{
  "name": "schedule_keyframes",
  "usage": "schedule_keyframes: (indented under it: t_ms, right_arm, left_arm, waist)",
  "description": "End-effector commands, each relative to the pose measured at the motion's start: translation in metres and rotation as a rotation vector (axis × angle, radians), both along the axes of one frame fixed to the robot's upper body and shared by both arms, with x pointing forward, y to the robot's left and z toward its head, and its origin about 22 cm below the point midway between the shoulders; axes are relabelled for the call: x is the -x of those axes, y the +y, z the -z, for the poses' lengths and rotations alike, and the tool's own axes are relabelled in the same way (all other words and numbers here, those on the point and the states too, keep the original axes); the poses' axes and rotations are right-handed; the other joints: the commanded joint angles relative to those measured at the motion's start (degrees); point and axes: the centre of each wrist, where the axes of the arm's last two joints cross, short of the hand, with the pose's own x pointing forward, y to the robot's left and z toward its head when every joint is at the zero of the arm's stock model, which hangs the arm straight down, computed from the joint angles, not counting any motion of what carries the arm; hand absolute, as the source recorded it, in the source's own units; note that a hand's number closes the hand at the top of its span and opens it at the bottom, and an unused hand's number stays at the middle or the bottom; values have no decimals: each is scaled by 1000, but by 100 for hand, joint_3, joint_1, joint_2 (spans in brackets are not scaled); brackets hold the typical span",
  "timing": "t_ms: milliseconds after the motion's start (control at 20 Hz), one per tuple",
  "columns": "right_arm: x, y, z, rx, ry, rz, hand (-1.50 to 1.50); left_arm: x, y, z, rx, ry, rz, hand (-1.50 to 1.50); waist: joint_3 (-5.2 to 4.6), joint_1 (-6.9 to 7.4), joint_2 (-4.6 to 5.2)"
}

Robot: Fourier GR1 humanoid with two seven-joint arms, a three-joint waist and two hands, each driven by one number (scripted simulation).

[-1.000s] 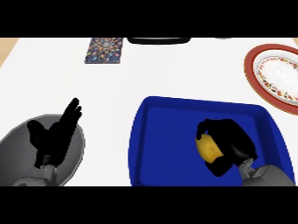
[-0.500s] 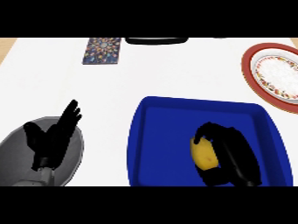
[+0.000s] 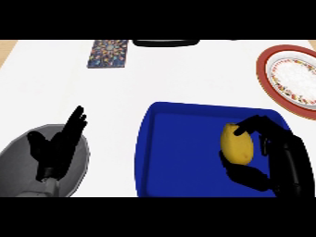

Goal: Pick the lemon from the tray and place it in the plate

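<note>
Clasping lemon (image 3: 237, 144), right hand (image 3: 287, 159) curled; long axis near-far, tip pointing away, inside tray (image 3: 180, 148).

Tray (image 3: 180, 152): set on counter (image 3: 187, 74), front right.
Lemon (image 3: 237, 144): held by right robot hand (image 3: 287, 159) over tray's right side.
Plate (image 3: 297, 78): set behind tray, far right.

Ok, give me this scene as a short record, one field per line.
tray: blue, on the counter, near side
plate: red rim, far right, nothing on it
lemon: yellow, over the tray's right half
right hand: curled round the lemon
left hand: open, resting at lower left
other: patterned tile, far side
task state: lemon not yet in plate
</note>
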Motion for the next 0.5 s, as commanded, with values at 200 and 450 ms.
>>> schedule_keyframes:
  t_ms: [200,450]
  right_arm:
    - [-23,-66,-2,-229,-93,204,150]
    - [-51,-123,-7,-224,-178,255,150]
  left_arm:
    - [26,-2,23,27,134,10,0]
    - [2,-14,7,8,125,17,0]
  waist:
    - [-72,118,79]
    - [-70,118,92]
